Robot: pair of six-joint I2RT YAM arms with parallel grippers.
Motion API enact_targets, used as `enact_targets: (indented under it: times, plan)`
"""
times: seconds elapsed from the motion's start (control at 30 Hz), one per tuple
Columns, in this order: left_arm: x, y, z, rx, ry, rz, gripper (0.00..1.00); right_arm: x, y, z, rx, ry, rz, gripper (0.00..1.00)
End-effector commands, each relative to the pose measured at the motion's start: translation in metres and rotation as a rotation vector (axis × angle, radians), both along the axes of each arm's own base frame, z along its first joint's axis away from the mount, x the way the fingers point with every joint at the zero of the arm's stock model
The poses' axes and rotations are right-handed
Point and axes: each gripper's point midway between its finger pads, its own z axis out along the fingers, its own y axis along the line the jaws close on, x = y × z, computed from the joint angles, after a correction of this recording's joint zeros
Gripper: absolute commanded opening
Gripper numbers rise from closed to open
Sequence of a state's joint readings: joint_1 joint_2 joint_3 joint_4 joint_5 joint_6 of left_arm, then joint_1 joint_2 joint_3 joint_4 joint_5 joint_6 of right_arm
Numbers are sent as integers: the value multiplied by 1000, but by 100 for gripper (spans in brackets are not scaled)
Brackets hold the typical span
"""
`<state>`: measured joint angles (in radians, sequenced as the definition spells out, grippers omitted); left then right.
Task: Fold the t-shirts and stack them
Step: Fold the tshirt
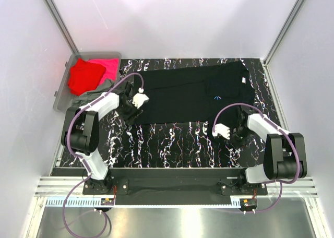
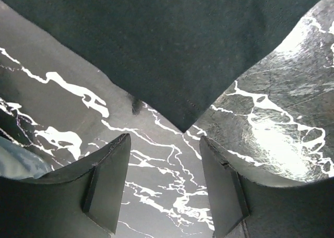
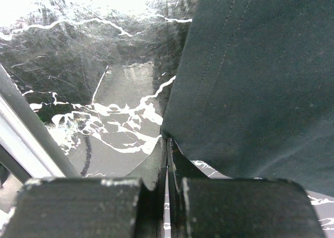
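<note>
Pinch itself hidden between my right fingers (image 3: 151, 170), closed tight on the black t-shirt (image 1: 188, 94) hem; my left fingers (image 2: 109, 180) parted, empty, shirt corner just ahead between them

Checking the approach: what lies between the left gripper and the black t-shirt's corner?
Only bare marbled tabletop, in the left wrist view, between the open left gripper and black t-shirt.
</note>
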<state>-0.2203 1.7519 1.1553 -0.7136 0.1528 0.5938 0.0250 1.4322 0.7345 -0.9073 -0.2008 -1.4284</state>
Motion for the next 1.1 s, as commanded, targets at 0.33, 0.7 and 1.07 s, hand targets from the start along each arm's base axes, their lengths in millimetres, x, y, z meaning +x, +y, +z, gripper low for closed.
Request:
enact_targets:
  times: [0.33, 0.7, 1.07]
  plan:
    - [14, -18, -18, -64, 68, 15, 36, 6, -6, -7, -22, 1, -35, 0]
    - [-6, -18, 17, -101, 19, -40, 0, 49, 10, 40, 73, -133, -239, 0]
    - [-25, -5, 39, -71, -11, -67, 0, 89, 31, 150, 284, -339, -481, 0]
